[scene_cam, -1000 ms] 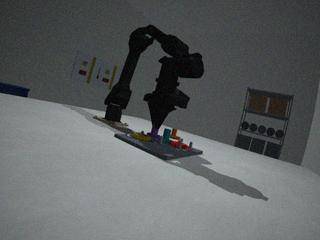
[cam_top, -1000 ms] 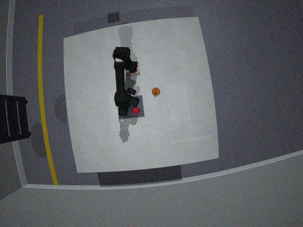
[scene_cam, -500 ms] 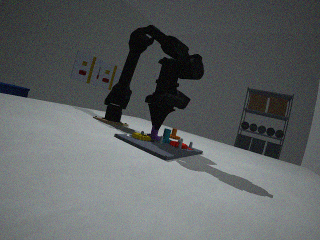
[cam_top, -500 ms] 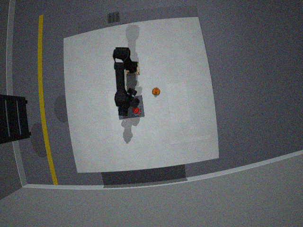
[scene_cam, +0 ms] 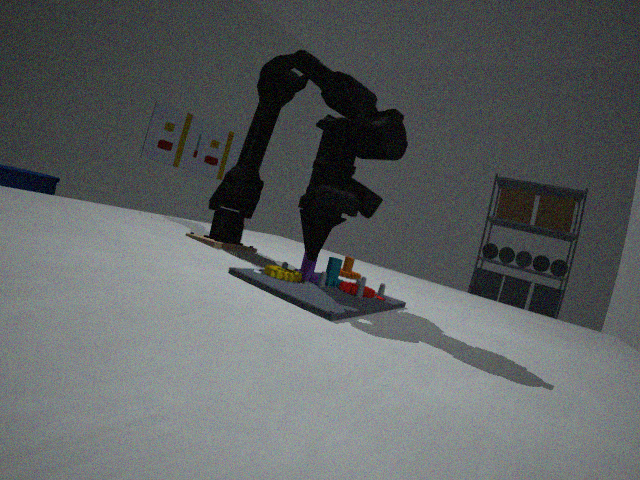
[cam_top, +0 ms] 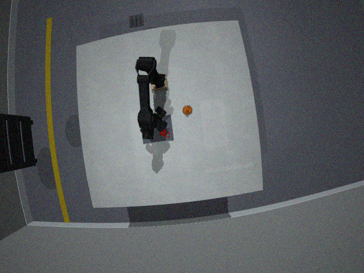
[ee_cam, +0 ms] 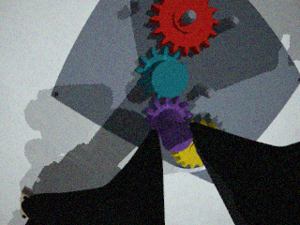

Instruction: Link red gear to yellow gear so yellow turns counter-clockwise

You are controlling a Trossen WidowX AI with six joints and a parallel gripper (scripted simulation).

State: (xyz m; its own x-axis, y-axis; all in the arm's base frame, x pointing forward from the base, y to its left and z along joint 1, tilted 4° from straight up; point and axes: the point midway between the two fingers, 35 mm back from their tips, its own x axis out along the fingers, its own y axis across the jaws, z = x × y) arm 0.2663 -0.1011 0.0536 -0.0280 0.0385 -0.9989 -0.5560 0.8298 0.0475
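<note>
My gripper [scene_cam: 311, 256] [ee_cam: 174, 131] is slightly open, its fingertips on either side of the handle of the purple gear [scene_cam: 308, 271] [ee_cam: 161, 110]. That gear is low at the grey board [cam_top: 168, 123] [scene_cam: 289, 291] [ee_cam: 94, 70], between the yellow gear [scene_cam: 281, 273] [ee_cam: 188, 157] and the teal gear [scene_cam: 333, 271] [ee_cam: 170, 79]. The teal gear is beside the red gear [cam_top: 162, 133] [scene_cam: 354, 289] [ee_cam: 202, 33]. Purple and teal teeth look close together; exact meshing and whether purple sits flat are unclear. An orange gear [cam_top: 187, 110] [scene_cam: 348, 266] stands on the table. Fingers partly hide the yellow gear.
Empty pegs show in the wrist view: one peg [ee_cam: 201, 92] beside the purple and teal gears, another peg [ee_cam: 232, 22] right of the red gear. In the exterior view a grey peg [scene_cam: 361, 287] stands before the red gear. The arm's base plate [scene_cam: 204, 239] is behind the board.
</note>
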